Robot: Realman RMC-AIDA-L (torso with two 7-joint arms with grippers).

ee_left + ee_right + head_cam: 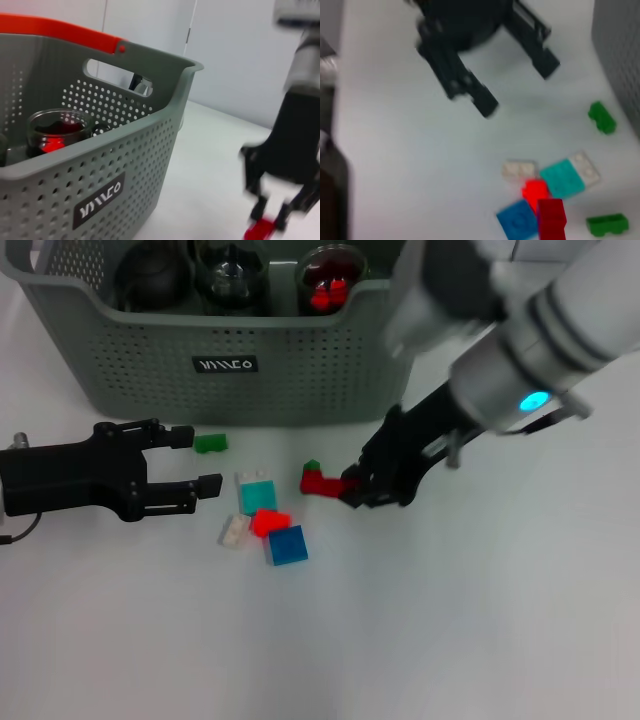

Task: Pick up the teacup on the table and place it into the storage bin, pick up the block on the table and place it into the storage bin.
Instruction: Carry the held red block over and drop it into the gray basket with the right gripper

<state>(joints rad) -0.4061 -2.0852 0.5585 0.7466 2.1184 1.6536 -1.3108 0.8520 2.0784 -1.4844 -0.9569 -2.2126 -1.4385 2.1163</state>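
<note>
Head view: storage bin (150,360) set at 12 o'clock on table (450,620); glass vessels seen inside, teacup not told apart. Left gripper (195,462) at 9 o'clock, fingers spread, nothing held. Right gripper (352,486) near centre, pinched on red block (318,481). Loose blocks (262,520) lie betw. grippers.

Left wrist view: bin wall w/ label (98,206); right gripper over red block (261,230) at 5 o'clock.

Right wrist view: red block (551,216) at 6 o'clock; left gripper (519,84) spread at 12.
</note>
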